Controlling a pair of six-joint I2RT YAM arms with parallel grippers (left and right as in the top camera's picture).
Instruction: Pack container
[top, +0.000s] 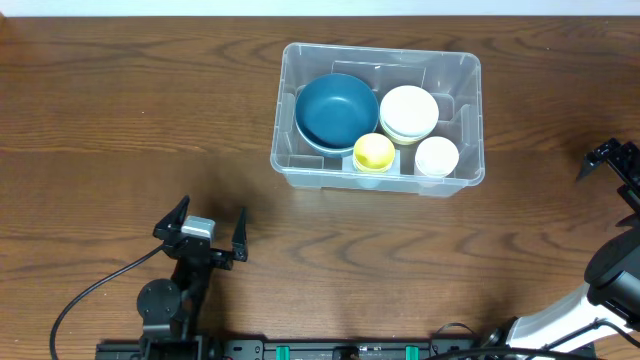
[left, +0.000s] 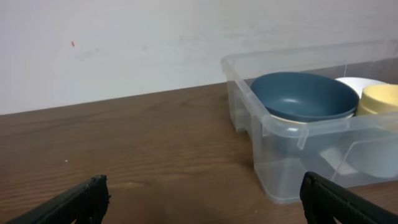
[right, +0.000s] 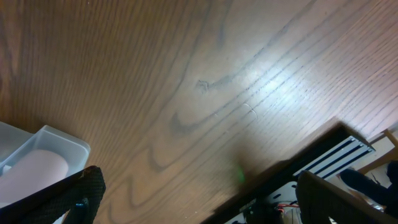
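Observation:
The clear plastic container (top: 330, 178) stands at the back centre of the wooden table. Inside it are a dark blue bowl (top: 337, 110), stacked white bowls (top: 408, 112), a yellow cup (top: 374, 152) and a white cup (top: 436, 156). My left gripper (top: 206, 224) is open and empty near the front left, well short of the container. In the left wrist view the container (left: 292, 155) and blue bowl (left: 305, 96) lie ahead to the right of the left gripper (left: 202, 199). My right gripper (top: 612, 168) is open and empty at the right edge. The right wrist view shows a container corner (right: 59, 138) beside the right gripper (right: 199, 199).
Bare wood grain table (top: 120, 120) surrounds the container. A black rail (right: 336, 158) runs along the table's front edge in the right wrist view. A black cable (top: 90, 295) loops beside the left arm's base. A pale wall (left: 124, 43) stands behind the table.

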